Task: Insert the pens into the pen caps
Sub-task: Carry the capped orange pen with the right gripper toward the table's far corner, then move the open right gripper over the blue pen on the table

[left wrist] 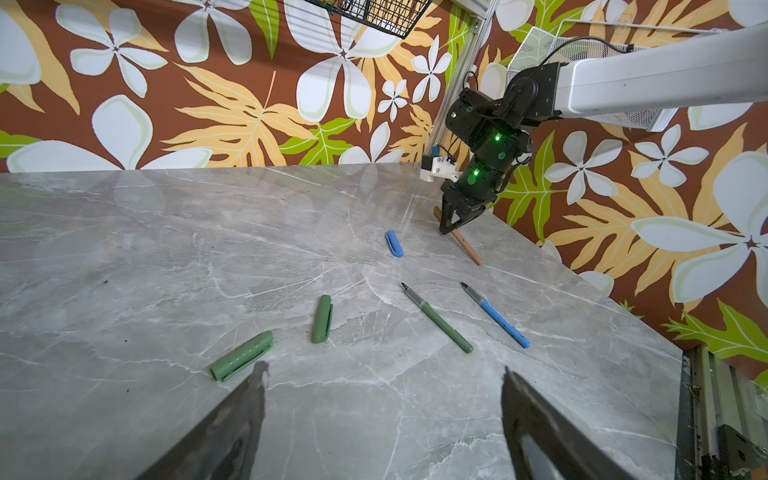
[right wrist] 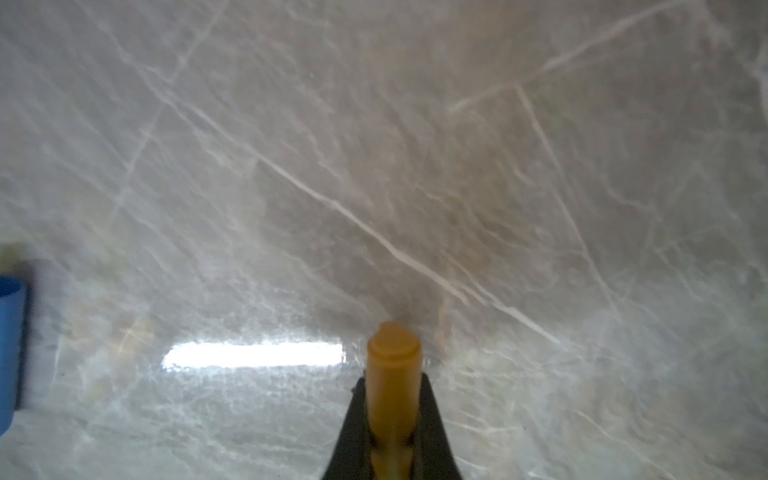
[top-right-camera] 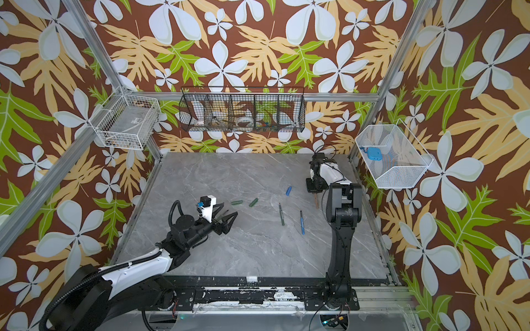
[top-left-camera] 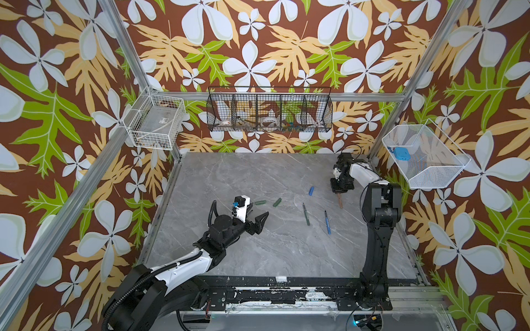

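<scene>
**Right tool (top-left-camera: 339,191) clenched on orange-brown pen (top-left-camera: 340,202) at bench's (top-left-camera: 229,177) 2 o'clock**

Left tool (top-left-camera: 259,209) hangs released, near green cap (top-left-camera: 260,203) at its 12 o'clock, far green cap (top-left-camera: 277,202) at 2; blue cap (top-left-camera: 311,190), green pen (top-left-camera: 306,215), blue pen (top-left-camera: 327,222) lie between the tools

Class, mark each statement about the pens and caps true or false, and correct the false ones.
1. Two green caps lie on the table. True.
2. The left end effector holds one of them. False: it is open and empty.
3. The right end effector grips the orange-brown pen. True.
4. The blue cap sits on the blue pen. False: they lie apart.
5. The green pen has its cap on. False: its dark tip is bare.
</scene>
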